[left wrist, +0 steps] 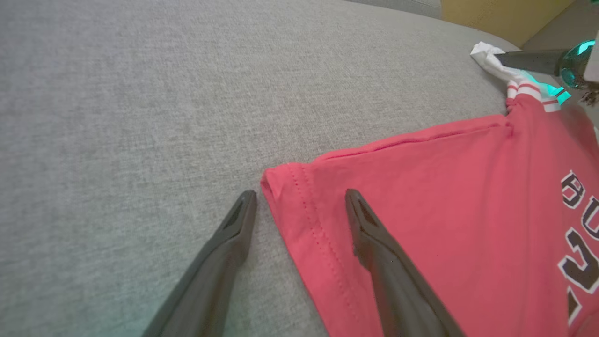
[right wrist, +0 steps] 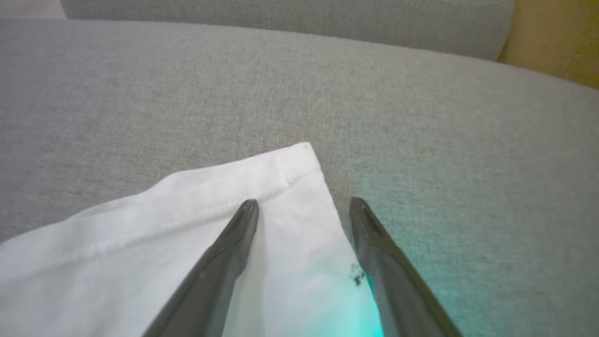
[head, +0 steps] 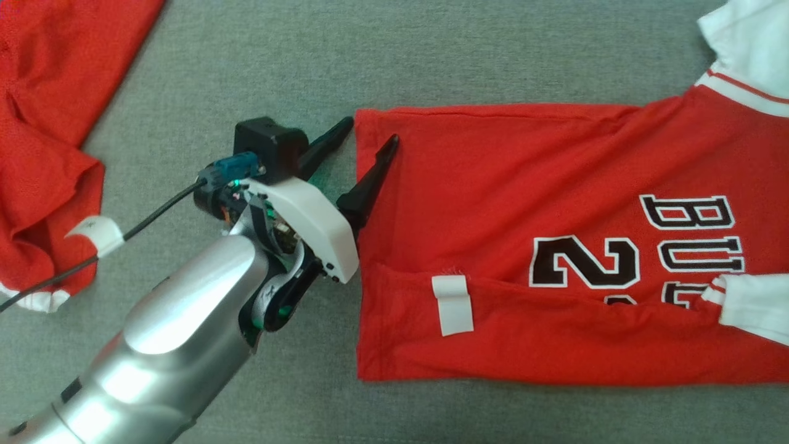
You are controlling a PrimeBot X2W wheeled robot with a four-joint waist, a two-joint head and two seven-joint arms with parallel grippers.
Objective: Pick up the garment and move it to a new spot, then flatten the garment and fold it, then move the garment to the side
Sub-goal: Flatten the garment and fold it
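The garment (head: 524, 185) is a red jersey with white sleeves and black lettering, spread across the grey cushion with its lower edge folded over and a white tag (head: 453, 305) showing. My left gripper (head: 370, 135) stands open at the far hem corner, one finger on the red cloth and one just off it. In the left wrist view the stitched hem corner (left wrist: 290, 196) lies between the open fingers of the left gripper (left wrist: 299, 196). My right gripper (right wrist: 304, 204) is open over the corner of a white sleeve (right wrist: 140, 234), its left finger on the cloth.
A second red garment (head: 43, 154) lies crumpled at the left edge. A black cable (head: 154, 216) runs from my left wrist. The grey cushion (head: 431, 55) extends beyond the jersey, with a back cushion (right wrist: 281, 14) behind it. A right-gripper finger (left wrist: 524, 60) shows by the far sleeve.
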